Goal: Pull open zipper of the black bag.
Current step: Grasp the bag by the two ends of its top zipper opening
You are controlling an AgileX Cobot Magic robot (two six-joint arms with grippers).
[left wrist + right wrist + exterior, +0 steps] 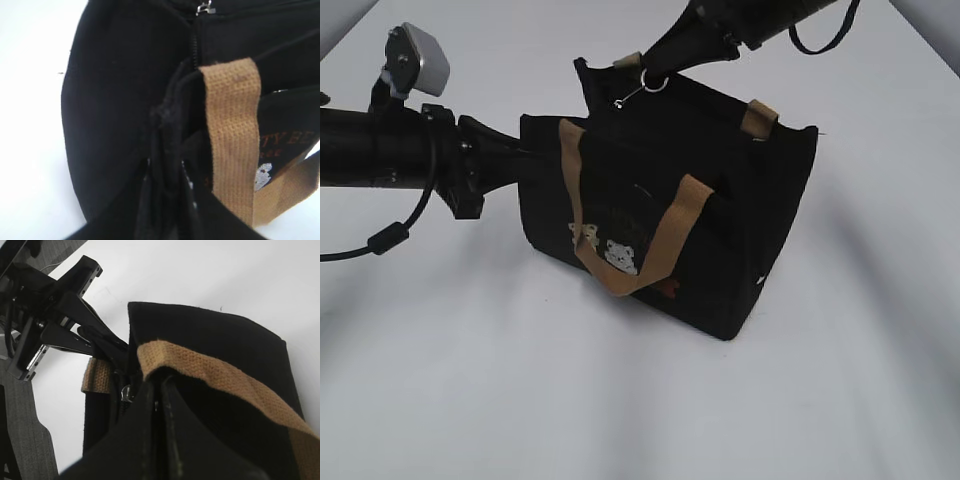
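Note:
The black bag stands upright on the white table, bear pictures facing me, one tan handle drooping over its front. My left gripper comes in from the left. It is shut on a fold of fabric at the bag's left end, seen up close in the left wrist view. The zipper runs along the top away from it. My right gripper reaches down from the upper right. It is shut at the far top corner, and the silvery ring pull hangs from its tip. The right wrist view shows its jaws pressed together.
The left wrist camera housing and a black cable sit at the left. The white table spreads around the bag. The left arm's gripper body shows in the right wrist view, close to the bag's other end.

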